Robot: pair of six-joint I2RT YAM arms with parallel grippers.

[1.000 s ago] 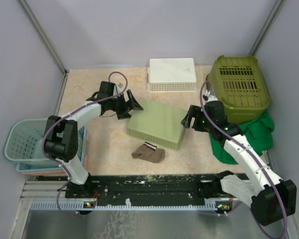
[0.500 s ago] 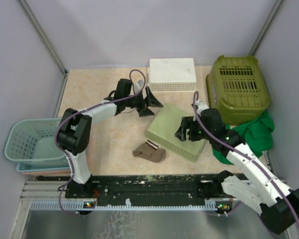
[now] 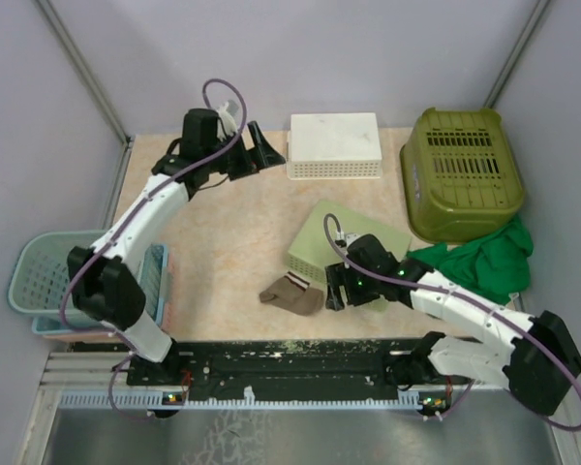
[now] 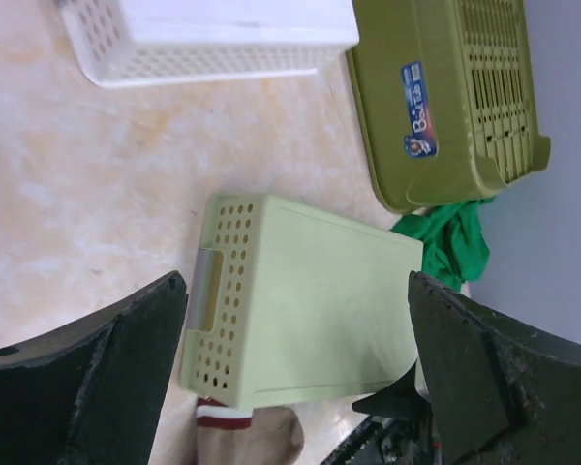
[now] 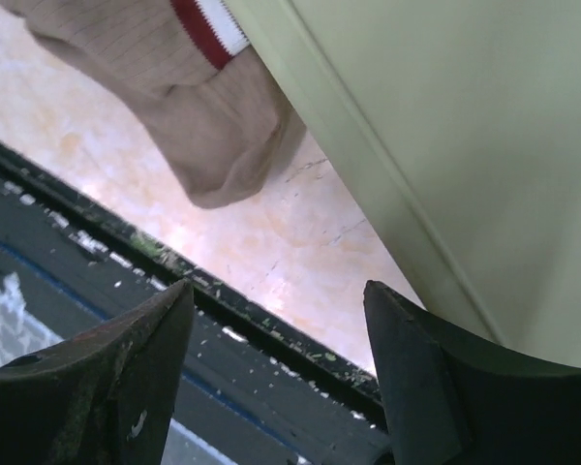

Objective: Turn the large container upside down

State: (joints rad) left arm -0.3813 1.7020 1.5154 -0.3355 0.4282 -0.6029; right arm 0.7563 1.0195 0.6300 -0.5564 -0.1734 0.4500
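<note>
The light green container (image 3: 353,244) lies in the middle of the table with its solid base facing up. It also shows in the left wrist view (image 4: 310,300) and the right wrist view (image 5: 445,126). My left gripper (image 3: 259,148) is open and empty, raised toward the back, well away from it (image 4: 295,281). My right gripper (image 3: 337,291) is open and empty, low at the container's near edge beside the table's front rail (image 5: 278,291). A brown sock (image 3: 290,294) lies at the container's near left corner.
An olive basket (image 3: 462,170) sits upside down at the back right, with a green cloth (image 3: 476,266) in front of it. A white basket (image 3: 334,143) lies upside down at the back. A teal basket (image 3: 48,276) stands off the table's left edge.
My left gripper has drawn back and up, away from the container. My right gripper has moved to the container's near edge. The container has shifted to the right.
</note>
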